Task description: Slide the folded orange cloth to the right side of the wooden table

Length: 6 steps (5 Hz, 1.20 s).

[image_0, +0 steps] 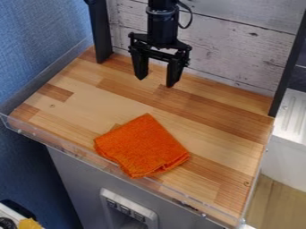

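Observation:
The black gripper (156,81) hangs over the back of the wooden work surface, its two fingers spread apart with nothing between them. In front of it and lower in the view lies a folded orange cloth (142,145), flat on the wood near the front edge. A stretch of bare wood separates the gripper from the cloth.
The wooden surface (209,120) has a clear plastic lip (78,152) along its front. Black posts stand at the back left (100,31) and right (289,62), before a whitewashed plank wall (239,40). A blue partition (42,40) borders the left.

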Each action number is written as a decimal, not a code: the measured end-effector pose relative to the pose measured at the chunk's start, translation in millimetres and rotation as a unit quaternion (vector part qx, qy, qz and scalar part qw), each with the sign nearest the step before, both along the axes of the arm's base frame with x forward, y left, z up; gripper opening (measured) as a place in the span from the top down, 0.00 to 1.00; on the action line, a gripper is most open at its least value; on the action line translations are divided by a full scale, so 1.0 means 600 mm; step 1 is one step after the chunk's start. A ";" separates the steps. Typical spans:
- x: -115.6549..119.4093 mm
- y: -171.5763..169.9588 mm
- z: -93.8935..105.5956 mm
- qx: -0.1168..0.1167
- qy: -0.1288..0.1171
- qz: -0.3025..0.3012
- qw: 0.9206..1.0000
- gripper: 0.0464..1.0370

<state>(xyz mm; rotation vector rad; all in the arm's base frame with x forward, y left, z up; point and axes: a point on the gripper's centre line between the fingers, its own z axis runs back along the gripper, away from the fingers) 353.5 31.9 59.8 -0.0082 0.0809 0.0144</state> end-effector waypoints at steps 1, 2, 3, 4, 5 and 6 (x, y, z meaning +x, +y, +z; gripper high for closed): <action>-0.027 -0.003 -0.024 -0.001 0.022 0.009 1.000 0.04; -0.053 -0.010 -0.017 0.003 0.002 0.018 1.000 0.04; -0.082 -0.019 -0.010 0.003 -0.023 0.027 0.999 0.04; -0.106 -0.025 -0.009 0.007 -0.043 0.038 0.998 0.04; -0.129 -0.032 -0.002 0.006 -0.062 0.050 0.997 0.04; -0.142 -0.038 -0.007 0.009 -0.066 0.058 0.996 0.07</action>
